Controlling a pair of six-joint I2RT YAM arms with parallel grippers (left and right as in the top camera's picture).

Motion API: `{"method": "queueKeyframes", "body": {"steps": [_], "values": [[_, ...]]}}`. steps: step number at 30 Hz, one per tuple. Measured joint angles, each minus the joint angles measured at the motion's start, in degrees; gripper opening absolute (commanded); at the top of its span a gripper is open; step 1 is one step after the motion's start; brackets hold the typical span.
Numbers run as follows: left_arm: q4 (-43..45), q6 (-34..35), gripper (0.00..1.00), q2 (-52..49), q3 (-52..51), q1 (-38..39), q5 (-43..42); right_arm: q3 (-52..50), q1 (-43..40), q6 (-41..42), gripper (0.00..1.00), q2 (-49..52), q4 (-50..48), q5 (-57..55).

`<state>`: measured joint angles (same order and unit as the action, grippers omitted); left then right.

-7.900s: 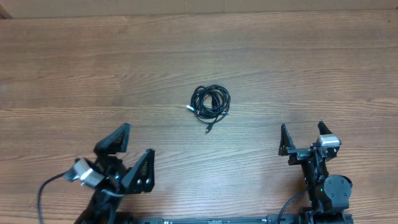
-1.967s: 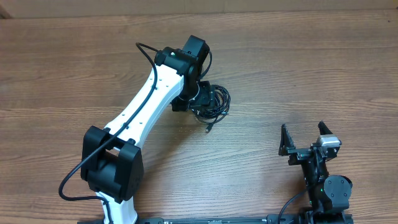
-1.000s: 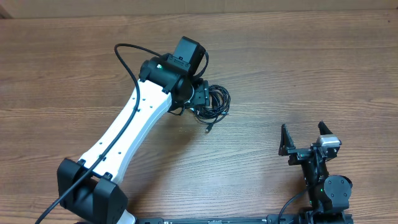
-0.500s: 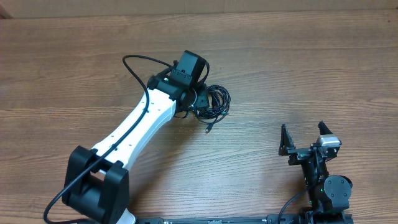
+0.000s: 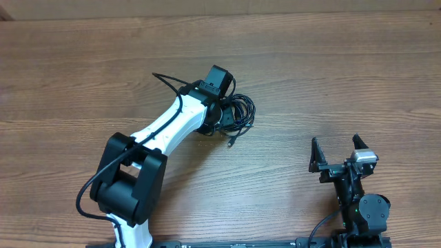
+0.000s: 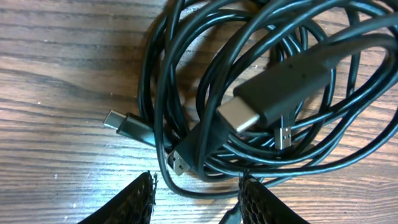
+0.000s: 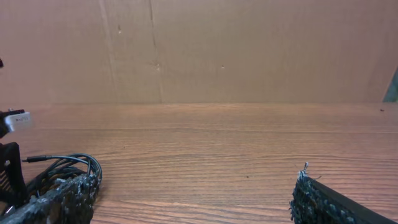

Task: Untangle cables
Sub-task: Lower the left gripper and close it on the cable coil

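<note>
From overhead, the wrist housing (image 5: 216, 81) hides the left gripper (image 6: 198, 202) and covers the left side of the cables (image 5: 244, 110). In the left wrist view we see the coil run off the top and right edges, the nearest plug (image 6: 273, 87) looks soft-focused, and the bottom edge crops both fingers (image 6: 140, 200). The right gripper (image 7: 193, 202) is cropped the same way.

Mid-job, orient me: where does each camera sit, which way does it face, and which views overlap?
Overhead: above the table, looking straight down; left arm extended to the cables, right gripper open at lower right.
Left wrist: just above the cables, looking down; left gripper open at the bottom edge.
Right wrist: low, facing across the table to a cardboard wall; its own fingers at the bottom corners.
Shared: overhead and left wrist both show the cable bundle.
</note>
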<state>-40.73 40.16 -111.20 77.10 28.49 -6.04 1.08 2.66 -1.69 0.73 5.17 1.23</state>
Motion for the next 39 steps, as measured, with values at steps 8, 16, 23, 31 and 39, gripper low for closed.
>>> {"method": "queueKeyframes", "body": {"steps": [8, 16, 23, 31, 39], "values": [[0.28, 0.24, 0.36, -0.72, 0.00, 0.04, -0.61, 0.00, 0.00, -0.02, 1.00, 0.00, -0.04, 0.00], [0.31, 1.79, 0.34, -1.36, 0.00, 1.18, -0.61, 0.00, 0.00, 0.00, 1.00, 0.00, -0.02, 0.00], [0.31, 3.39, 0.34, -1.36, 0.00, 1.55, 0.68, 0.00, 0.00, -0.02, 1.00, 0.00, -0.02, 0.00], [1.33, 5.40, 0.28, -1.36, 0.00, 1.55, 2.01, 0.00, 0.00, -0.02, 1.00, 0.00, -0.04, 0.00], [2.49, 6.23, 0.21, -1.36, 0.00, 1.55, 3.19, 0.00, 0.00, 0.00, 1.00, 0.00, -0.07, 0.00]]}}
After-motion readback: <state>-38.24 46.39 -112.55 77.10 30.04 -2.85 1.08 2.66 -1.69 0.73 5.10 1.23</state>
